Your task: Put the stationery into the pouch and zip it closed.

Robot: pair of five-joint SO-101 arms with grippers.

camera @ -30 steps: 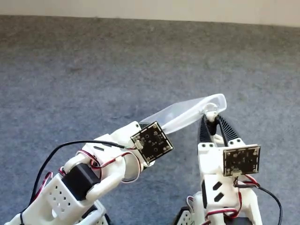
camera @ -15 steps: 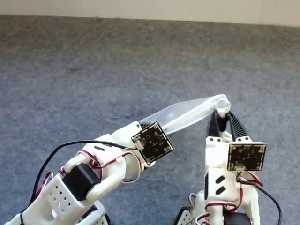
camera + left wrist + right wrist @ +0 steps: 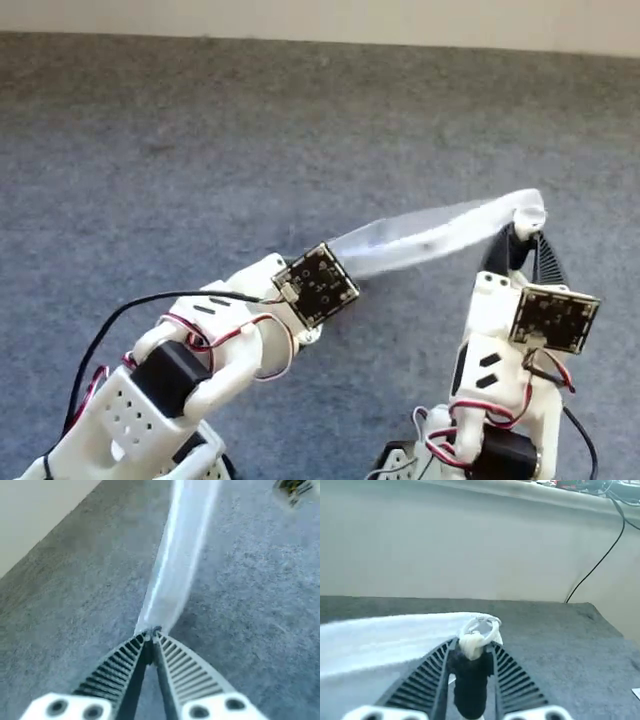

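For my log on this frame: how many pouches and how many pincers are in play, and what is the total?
Pouch: 1
Pincers: 2, the left pincer and the right pincer, each shut on one end of the pouch
Total: 3

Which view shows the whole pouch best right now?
The high view: the pouch is stretched between the left gripper and right gripper, full length visible. The left wrist view shows it edge-on, running away from the shut jaws; the right wrist view shows its other end with the zip pull.
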